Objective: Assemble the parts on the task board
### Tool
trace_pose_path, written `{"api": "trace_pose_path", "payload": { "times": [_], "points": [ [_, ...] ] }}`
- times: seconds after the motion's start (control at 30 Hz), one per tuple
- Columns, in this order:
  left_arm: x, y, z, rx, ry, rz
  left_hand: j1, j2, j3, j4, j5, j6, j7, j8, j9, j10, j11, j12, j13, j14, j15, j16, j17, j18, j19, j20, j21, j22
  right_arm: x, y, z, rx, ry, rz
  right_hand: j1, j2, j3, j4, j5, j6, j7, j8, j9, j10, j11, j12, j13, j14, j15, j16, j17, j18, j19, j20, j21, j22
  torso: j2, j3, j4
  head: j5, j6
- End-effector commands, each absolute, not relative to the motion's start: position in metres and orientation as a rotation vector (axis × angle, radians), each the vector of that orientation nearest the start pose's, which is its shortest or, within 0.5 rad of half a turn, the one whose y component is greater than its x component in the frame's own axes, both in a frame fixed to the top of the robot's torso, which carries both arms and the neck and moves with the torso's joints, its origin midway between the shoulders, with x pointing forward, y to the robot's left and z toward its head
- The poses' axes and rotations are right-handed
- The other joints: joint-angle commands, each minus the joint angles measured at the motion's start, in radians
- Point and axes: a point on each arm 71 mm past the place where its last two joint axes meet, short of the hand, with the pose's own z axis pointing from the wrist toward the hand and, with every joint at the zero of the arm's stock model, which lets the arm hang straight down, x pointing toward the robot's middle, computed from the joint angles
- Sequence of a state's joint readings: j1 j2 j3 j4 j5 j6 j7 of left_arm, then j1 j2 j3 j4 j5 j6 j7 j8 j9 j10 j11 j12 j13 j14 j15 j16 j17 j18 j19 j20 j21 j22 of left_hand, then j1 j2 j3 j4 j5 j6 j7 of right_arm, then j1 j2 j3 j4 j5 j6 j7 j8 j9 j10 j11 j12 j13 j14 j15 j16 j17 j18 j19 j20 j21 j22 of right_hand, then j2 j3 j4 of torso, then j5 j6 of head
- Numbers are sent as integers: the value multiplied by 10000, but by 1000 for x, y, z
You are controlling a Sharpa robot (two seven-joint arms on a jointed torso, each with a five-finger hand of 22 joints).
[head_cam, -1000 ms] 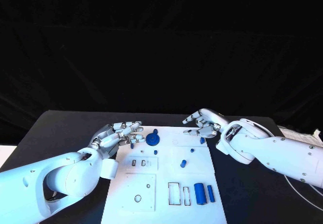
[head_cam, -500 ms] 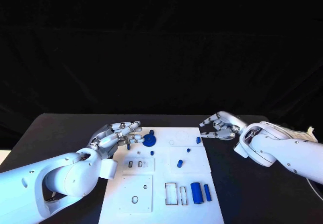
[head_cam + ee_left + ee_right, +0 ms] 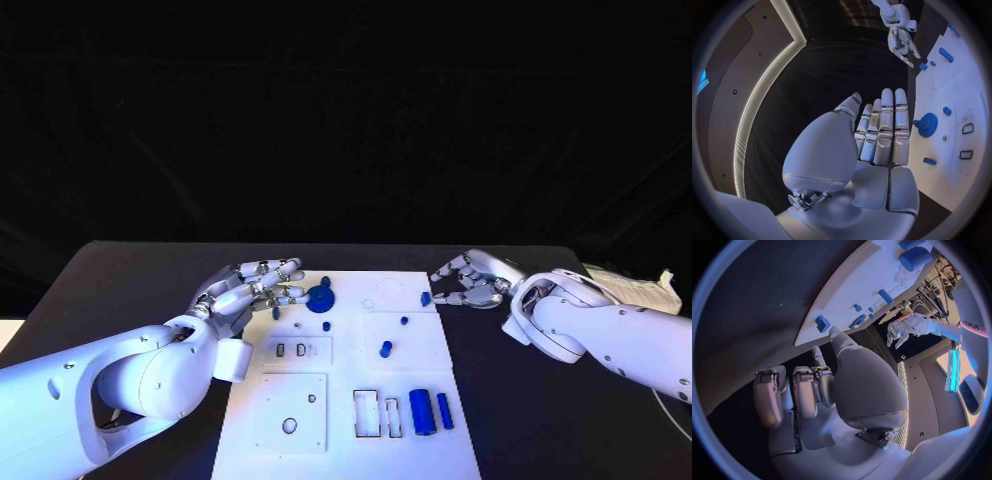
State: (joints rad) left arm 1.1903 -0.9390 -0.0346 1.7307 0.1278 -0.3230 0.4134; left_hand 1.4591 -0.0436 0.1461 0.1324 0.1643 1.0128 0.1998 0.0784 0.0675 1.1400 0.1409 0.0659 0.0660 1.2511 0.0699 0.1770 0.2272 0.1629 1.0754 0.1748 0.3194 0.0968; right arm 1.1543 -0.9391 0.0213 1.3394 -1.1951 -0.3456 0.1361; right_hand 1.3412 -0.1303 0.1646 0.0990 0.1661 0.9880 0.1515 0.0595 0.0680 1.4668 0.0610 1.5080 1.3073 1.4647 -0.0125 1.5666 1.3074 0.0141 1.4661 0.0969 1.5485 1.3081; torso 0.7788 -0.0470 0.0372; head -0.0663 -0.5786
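Note:
The white task board (image 3: 346,400) lies in the middle of the black table. A blue gear (image 3: 320,296) sits at its far left corner, also seen in the left wrist view (image 3: 928,124). My left hand (image 3: 260,287) hovers just beside the gear with straight fingers (image 3: 882,132) and holds nothing. My right hand (image 3: 470,281) is off the board's far right edge with its fingers (image 3: 795,392) curled in on nothing. Its thumb reaches toward a small blue piece (image 3: 426,298) at that edge (image 3: 822,323).
Small blue pieces lie mid-board (image 3: 385,349), (image 3: 326,325), (image 3: 404,320). A blue cylinder (image 3: 423,411) and a thin blue bar (image 3: 444,410) rest near the front right, beside rectangular slots (image 3: 369,414). Black table (image 3: 130,290) lies on both sides of the board.
My right hand has drawn back from above the board's far end to just beyond its right edge. The left hand has hardly moved.

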Motion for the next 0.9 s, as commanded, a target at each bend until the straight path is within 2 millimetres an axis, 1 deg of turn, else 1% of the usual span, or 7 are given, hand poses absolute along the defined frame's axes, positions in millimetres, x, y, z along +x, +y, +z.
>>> {"api": "trace_pose_path", "payload": {
  "times": [0.03, 0.17, 0.3, 0.6, 0.8, 0.9],
  "points": [
    [448, 195, -165, -12403, 14156, -17040, 110, 3, 51, -25, -26, 35, 57, -52, 3, -70, -13, -22, -7, -27, 35, -45, 16, 194, 30, 18, -67, -9, 510, -301, -192, 846, 16221, 6770, 122, -12, 6, -74, -31, 75, -11, 53, 5, 778, 28, 9, 2315, 1025, 47, -26, 2479, -1, 700, 26, -41, 2029, -3, -6, 2, 37, -19],
    [448, 195, -165, -12403, 14163, -17045, 110, 3, 51, -25, -26, 35, 57, -52, 3, -70, -13, -22, -7, -27, 35, -45, 16, 194, 30, 18, -67, -9, 511, -297, -196, 811, 16270, 6778, 165, 58, 14, -109, -30, 105, -13, 63, 9, 786, 25, 27, 2324, 1029, 45, -19, 2494, -4, 709, 24, -35, 2044, -2, 2, 7, 57, -31],
    [448, 195, -165, -12409, 14166, -17035, 110, 3, 51, -25, -26, 35, 57, -52, 3, -70, -13, -22, -7, -27, 35, -45, 16, 194, 30, 18, -67, -9, 512, -294, -199, 792, 16325, 6770, 192, 114, 21, -135, -33, 139, -16, 73, 13, 790, 21, 36, 2329, 1029, 43, -18, 2496, -5, 712, 22, -34, 2048, -7, -4, 4, 81, -53],
    [448, 195, -165, -12411, 14175, -17037, 116, -12, 73, -44, -29, 42, 60, -56, 4, -67, -13, -22, -7, -25, 33, -60, 24, 194, 32, 15, -67, -12, 515, -290, -204, 711, 16469, 6721, 260, 245, 38, -220, -43, 313, -46, 121, 34, 817, -3, 93, 2358, 1038, 24, -2, 2534, -14, 734, 9, -18, 2086, -7, 1, 1, 96, -94],
    [448, 195, -165, -12412, 14180, -17039, 116, -12, 73, -44, -29, 42, 60, -56, 4, -67, -13, -22, -7, -25, 33, -60, 24, 194, 32, 15, -67, -12, 516, -288, -206, 644, 16526, 6696, 365, 429, 115, -342, -131, 628, -126, 203, 65, 862, -70, 196, 2412, 1048, -28, 15, 2575, -24, 761, -29, 2, 2131, -11, 2, 0, 97, -102],
    [448, 195, -165, -12413, 14185, -17040, 116, -12, 73, -44, -29, 42, 60, -56, 4, -67, -13, -22, -7, -25, 33, -60, 24, 194, 32, 15, -67, -12, 516, -287, -207, 620, 16569, 6703, 415, 512, 170, -407, -277, 767, -169, 230, 71, 886, -109, 252, 2442, 1052, -61, 23, 2592, -29, 775, -58, 12, 2155, -15, 3, -3, 102, -112]
  ]
}}
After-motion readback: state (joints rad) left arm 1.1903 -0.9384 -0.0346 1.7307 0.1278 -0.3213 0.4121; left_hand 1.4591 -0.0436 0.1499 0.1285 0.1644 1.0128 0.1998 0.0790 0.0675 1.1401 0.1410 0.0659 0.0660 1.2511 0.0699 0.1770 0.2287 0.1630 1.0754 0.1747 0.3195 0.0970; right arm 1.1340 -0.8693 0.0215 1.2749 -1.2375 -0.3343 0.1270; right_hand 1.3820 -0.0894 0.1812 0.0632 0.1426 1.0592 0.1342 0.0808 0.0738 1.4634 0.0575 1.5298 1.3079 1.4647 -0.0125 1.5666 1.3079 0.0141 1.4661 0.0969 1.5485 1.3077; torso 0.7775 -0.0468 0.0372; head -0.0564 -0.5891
